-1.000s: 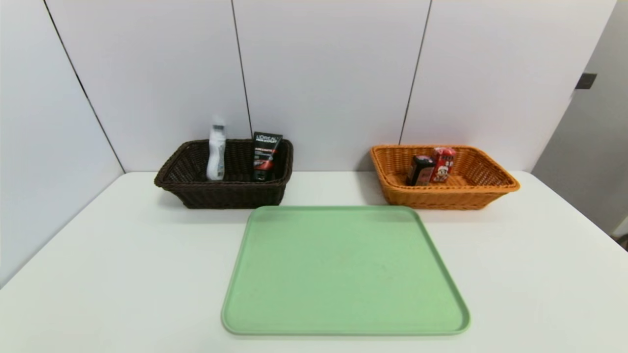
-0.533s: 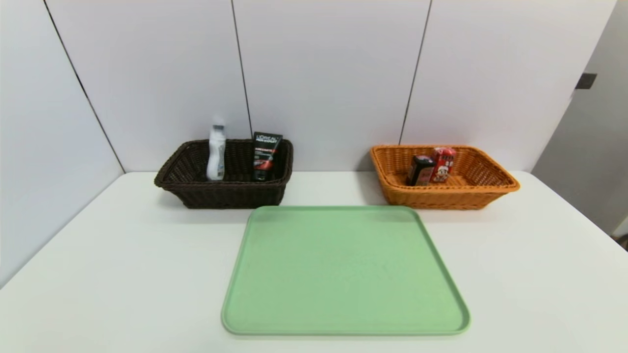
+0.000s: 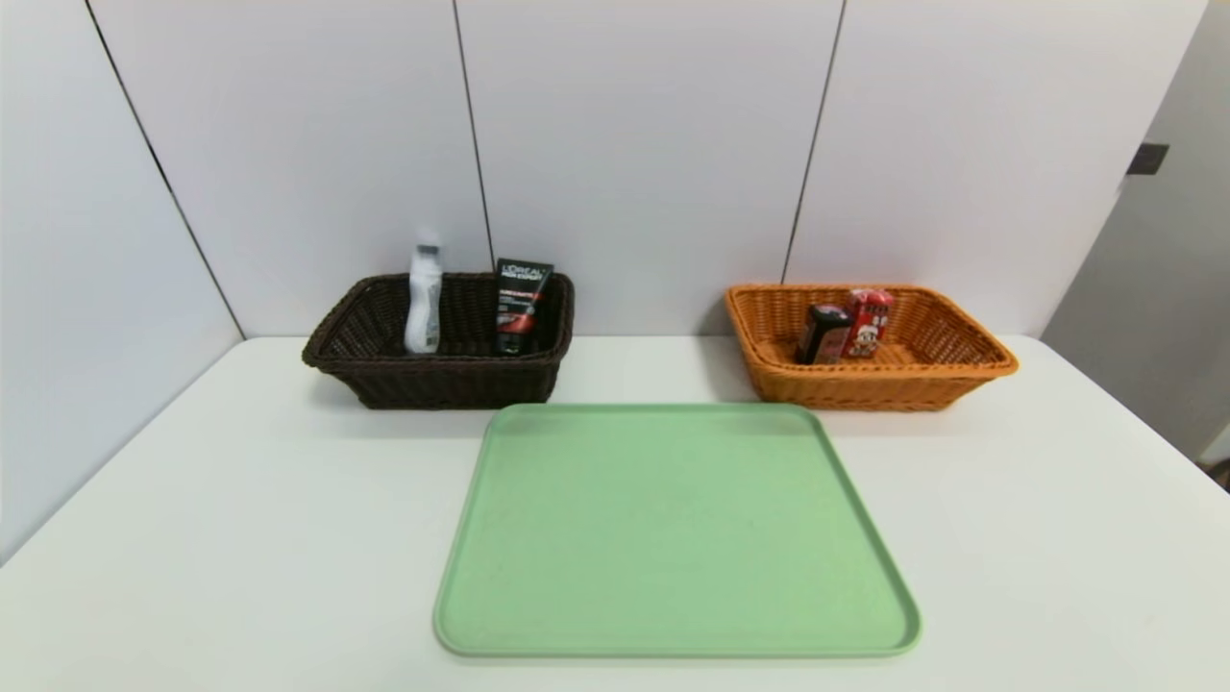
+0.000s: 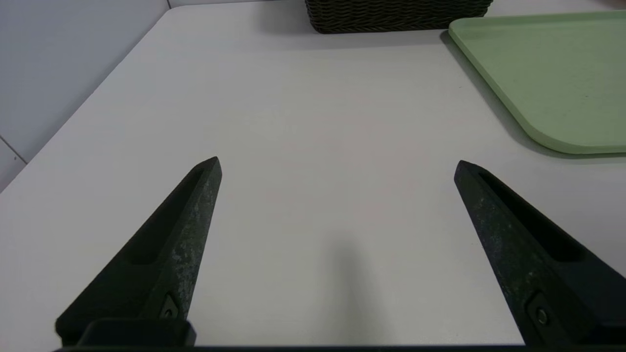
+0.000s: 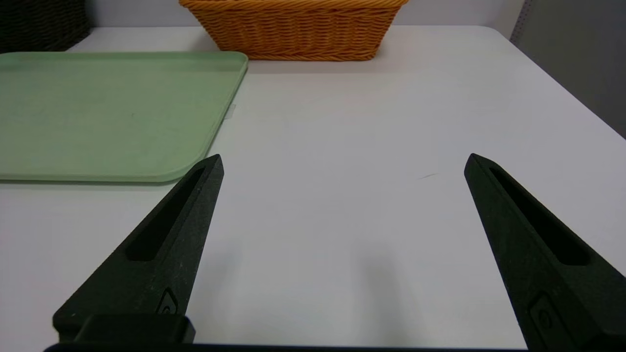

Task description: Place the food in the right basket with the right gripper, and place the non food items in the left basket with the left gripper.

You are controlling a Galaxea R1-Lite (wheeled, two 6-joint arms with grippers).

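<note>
Your sorting looks done, so the step in hand is simply to finish cleanly. The tray (image 3: 673,529) lies bare in the middle of the table (image 3: 192,538). The white bottle (image 3: 423,300) and the black tube (image 3: 520,306) stand in the brown basket (image 3: 432,383) at the back left; a black pouch, if it is in there, does not show. The dark pack (image 3: 824,333) and the red carton (image 3: 867,324) stand touching in the orange basket (image 3: 865,389) at the back right.

Your left gripper (image 4: 337,164) hangs low over bare table beside the tray's left edge, released and holding nothing. Your right gripper (image 5: 342,159) mirrors it by the tray's right edge, likewise spread wide and empty.

Keep both arms back, well apart from the baskets. The bottle and tube stand upright and would likely topple at a nudge, so do not reach in again. Check the tray and table once for strays, then hold.
</note>
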